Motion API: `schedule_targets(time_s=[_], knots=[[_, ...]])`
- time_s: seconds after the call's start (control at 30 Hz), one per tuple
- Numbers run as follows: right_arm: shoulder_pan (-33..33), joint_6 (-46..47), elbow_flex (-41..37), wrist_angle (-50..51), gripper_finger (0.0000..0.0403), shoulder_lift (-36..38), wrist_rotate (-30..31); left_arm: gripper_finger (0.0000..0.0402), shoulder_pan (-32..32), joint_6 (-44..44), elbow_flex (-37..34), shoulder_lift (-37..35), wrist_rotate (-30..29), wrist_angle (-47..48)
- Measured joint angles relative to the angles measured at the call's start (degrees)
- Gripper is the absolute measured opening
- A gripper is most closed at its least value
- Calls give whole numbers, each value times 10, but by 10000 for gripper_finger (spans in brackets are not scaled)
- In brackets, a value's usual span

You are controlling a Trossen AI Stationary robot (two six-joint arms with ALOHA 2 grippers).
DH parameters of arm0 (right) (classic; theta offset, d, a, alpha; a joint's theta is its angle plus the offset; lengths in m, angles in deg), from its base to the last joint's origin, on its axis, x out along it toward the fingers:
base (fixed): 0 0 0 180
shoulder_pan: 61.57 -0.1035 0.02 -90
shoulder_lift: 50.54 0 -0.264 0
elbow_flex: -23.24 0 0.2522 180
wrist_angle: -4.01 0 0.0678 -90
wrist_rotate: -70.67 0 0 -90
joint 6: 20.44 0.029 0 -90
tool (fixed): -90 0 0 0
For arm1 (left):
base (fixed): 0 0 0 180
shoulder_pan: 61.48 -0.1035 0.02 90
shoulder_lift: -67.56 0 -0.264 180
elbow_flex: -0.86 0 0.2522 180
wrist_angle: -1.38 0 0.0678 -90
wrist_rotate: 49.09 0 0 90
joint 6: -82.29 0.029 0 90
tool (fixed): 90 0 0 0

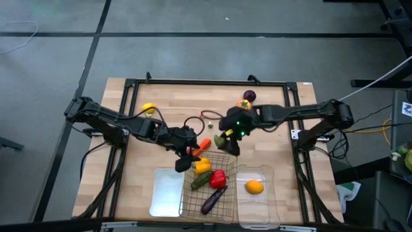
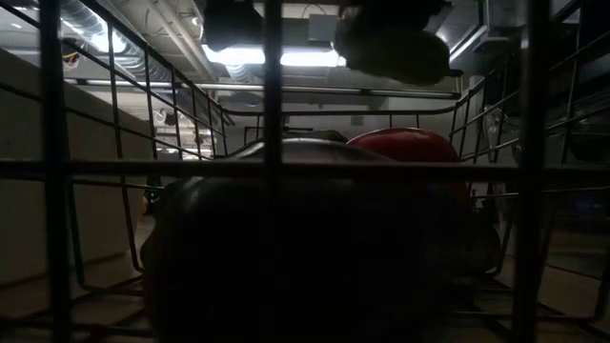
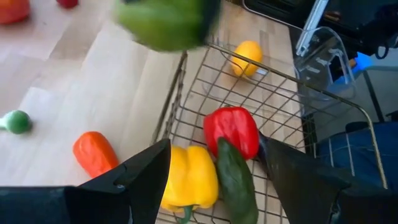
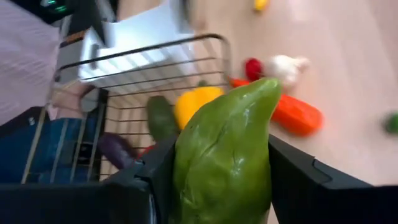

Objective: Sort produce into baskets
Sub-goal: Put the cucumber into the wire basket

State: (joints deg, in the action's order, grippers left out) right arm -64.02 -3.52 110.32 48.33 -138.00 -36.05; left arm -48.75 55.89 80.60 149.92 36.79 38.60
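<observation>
- Overhead view: right pincer (image 1: pixel 226 143) sits just below centre of the frame, clamped on a green vegetable (image 1: pixel 221 140), right at the upper rim of the wire basket (image 1: pixel 222 207). The basket lies straight below it in the frame, so I judge the coming move to be a short carry downward and a release. Left pincer (image 1: pixel 188 154) is just to the left, near the basket's upper left corner, beside an orange carrot (image 1: pixel 203 144) on the table (image 1: pixel 167 106). Inside the basket lie a yellow pepper (image 1: pixel 203 165), red pepper (image 1: pixel 218 178), cucumber (image 1: pixel 199 181) and eggplant (image 1: pixel 213 200). The white tray (image 1: pixel 166 192) is at lower left; the clear bin (image 1: pixel 257 203) at lower right holds an orange-yellow fruit (image 1: pixel 255 187).
- Table-level view: the camera looks through dark basket wires; a dim rounded shape hangs at the top of the frame, probably the held vegetable, but too dark to tell.
- Left wrist view: left pincer (image 3: pixel 214 168) is wide apart and holds nothing, with the peppers and cucumber between its fingers below. The green vegetable hangs at the top centre, over the basket rim.
- Right wrist view: right pincer (image 4: pixel 221 168) grips the green vegetable by its sides, its long axis running up the frame, pointed end toward the upper right.
</observation>
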Motion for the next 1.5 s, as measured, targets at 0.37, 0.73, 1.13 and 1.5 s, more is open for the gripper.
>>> schedule_targets(time_s=[0.37,0.73,1.13,1.5], knots=[[-91,-9,0,-39,198,-24,60,260,-20,26,0,0,0,4],[-119,-9,0,-84,198,-76,97,260,-23,26,0,0,0,29],[-118,-9,0,-82,198,-113,97,260,-23,25,0,1,0,66],[-118,-9,0,-80,198,-115,98,260,-23,41,0,0,0,76]])
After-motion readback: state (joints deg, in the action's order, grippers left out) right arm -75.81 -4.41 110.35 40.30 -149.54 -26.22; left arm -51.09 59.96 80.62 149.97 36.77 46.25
